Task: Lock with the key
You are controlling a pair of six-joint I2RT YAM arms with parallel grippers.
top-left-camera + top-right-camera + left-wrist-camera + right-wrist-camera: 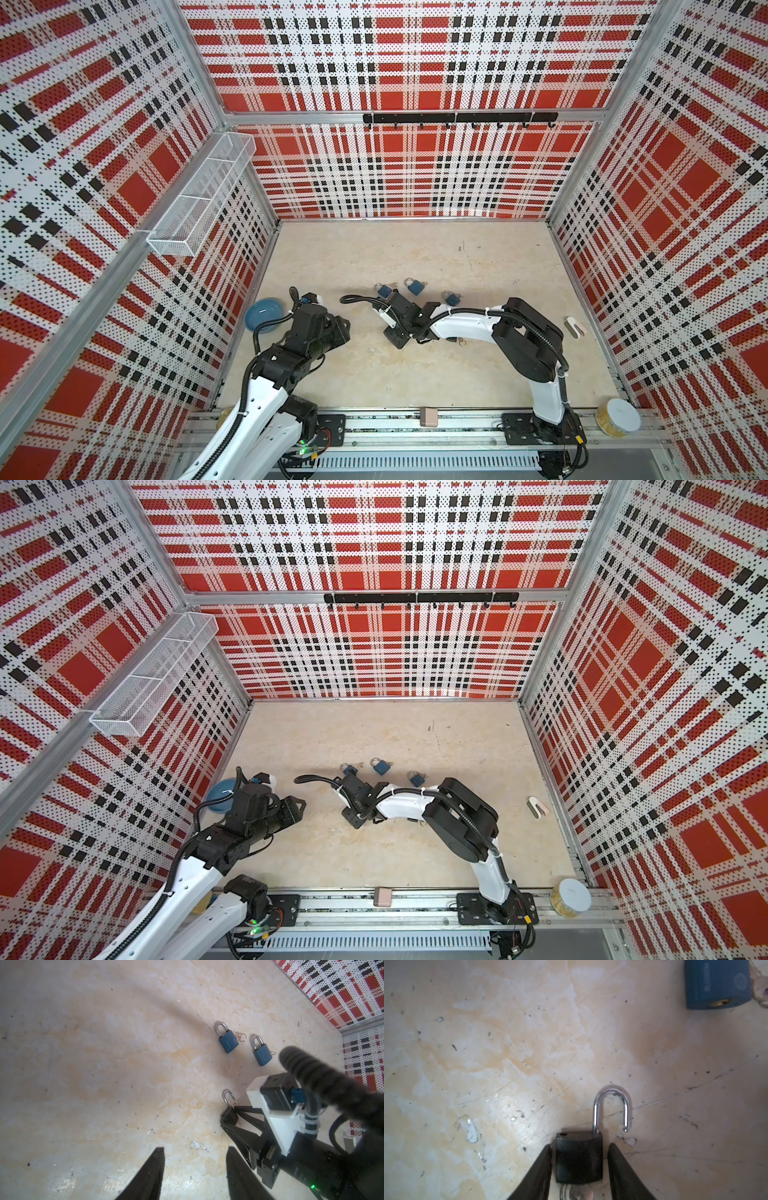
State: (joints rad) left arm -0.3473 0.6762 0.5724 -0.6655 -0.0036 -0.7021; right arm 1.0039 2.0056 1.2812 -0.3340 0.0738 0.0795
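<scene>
Black padlock (pixel 579 1163) flat on desk (pixel 488 1064), shackle swung open, blurred key (pixel 576 1191) at base. Right claw (pixel 580 1145) straddles lock, narrow gaps either side, not clenched. Left claw (pixel 195 1148) released, empty.

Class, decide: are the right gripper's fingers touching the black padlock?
Apart. The right wrist view shows the right gripper straddling the black padlock, with a pale strip of table on each side.

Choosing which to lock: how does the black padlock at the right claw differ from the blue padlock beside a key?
The black padlock has an open shackle; the blue padlock a shut one. The black padlock sits between the fingers of the right claw; the blue padlock lies clear. Both lie flat.
</scene>
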